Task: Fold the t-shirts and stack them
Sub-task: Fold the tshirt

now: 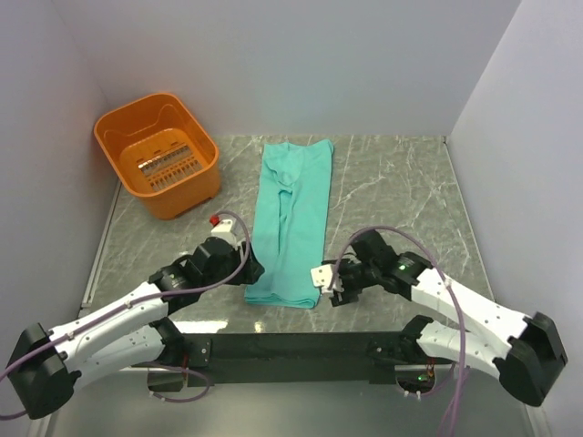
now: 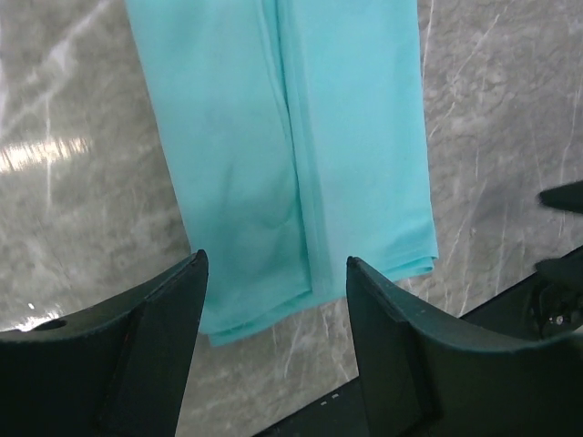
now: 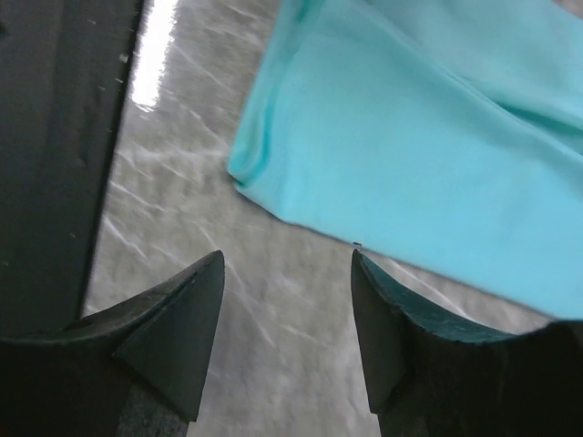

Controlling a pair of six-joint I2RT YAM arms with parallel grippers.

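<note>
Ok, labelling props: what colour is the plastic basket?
The slotted plastic basket is orange; the top external view shows it best.

We see t-shirt point(image 1: 291, 223): soft teal cloth, matt, smooth, few shallow creases, stitched hem ridge. We read bench point(image 1: 392, 182) as grey marbled stone-look top, polished, with bright glare patches. Basket point(image 1: 159, 155): orange moulded plastic, slight sheen. Left tool point(image 2: 275, 273), right tool point(image 3: 287, 259): we note dark matt plastic, faintly grainy. Arm shells point(image 1: 109, 332): white smooth plastic, mild gloss.
</note>
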